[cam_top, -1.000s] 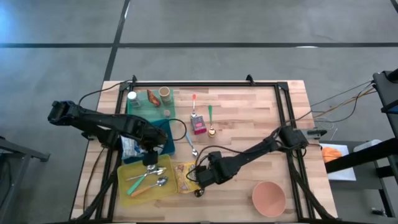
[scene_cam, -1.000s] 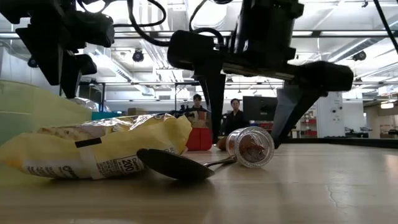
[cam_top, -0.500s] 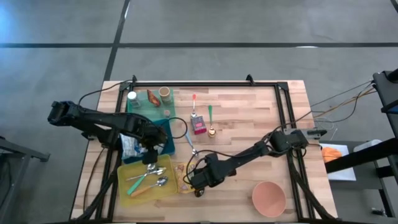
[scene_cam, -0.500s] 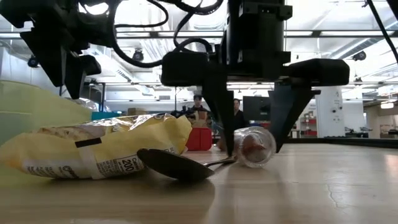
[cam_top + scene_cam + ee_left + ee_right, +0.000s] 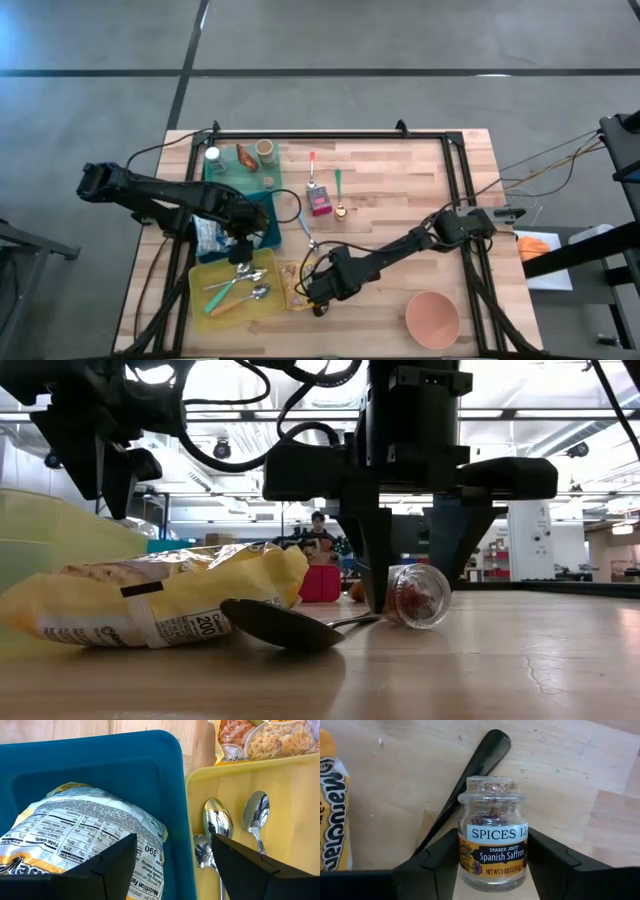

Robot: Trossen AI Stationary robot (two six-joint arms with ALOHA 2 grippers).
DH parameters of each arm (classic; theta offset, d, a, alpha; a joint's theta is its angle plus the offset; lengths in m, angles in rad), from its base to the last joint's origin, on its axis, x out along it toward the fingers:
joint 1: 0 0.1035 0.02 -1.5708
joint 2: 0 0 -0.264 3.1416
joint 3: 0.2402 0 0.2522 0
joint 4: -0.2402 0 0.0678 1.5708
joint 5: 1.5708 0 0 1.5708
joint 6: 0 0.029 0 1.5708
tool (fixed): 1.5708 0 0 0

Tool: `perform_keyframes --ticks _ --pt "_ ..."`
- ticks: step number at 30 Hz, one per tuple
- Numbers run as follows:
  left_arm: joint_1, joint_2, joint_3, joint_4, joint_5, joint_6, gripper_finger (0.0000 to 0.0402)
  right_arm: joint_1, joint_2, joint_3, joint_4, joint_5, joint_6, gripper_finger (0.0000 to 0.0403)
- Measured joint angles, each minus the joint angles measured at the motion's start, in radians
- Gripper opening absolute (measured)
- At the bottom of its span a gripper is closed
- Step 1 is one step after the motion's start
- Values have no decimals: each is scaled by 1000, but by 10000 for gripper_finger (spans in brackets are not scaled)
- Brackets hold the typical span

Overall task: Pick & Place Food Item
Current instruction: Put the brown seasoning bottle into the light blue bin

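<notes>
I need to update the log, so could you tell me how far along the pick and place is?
Done: a snack bag lies in the blue bin. In hand: the right gripper brackets the saffron jar, lying on the table; not lifted yet. Left: lifting and placing it. The left gripper hovers open.

1. Clear glossy glass spice jar [image 5: 492,842] with a paper label.
2. Matt, pale wooden table [image 5: 400,190].
3. Shiny metal spoons [image 5: 217,822].
4. Smooth, probably plastic blue bin [image 5: 100,765].
5. Glossy crinkled snack bag [image 5: 150,605].

A pink bowl [image 5: 432,318] sits near the table's edge — spoons [image 5: 238,289] lie in a yellow tray [image 5: 205,272].
</notes>
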Motion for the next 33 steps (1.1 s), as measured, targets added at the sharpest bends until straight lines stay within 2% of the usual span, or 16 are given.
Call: perform_keyframes --ticks 7,14,24,33 --pt "1 0 0 0 0 79 262 30 -13 1 14 5 -128 188" --pt "-8 -1 0 51 0 198 262 82 -97 0 35 45 -159 188" --pt "-43 -15 27 323 8 394 262 138 -290 0 80 150 -156 195" --pt "-44 -21 83 645 12 670 262 110 -475 0 275 162 -262 191"
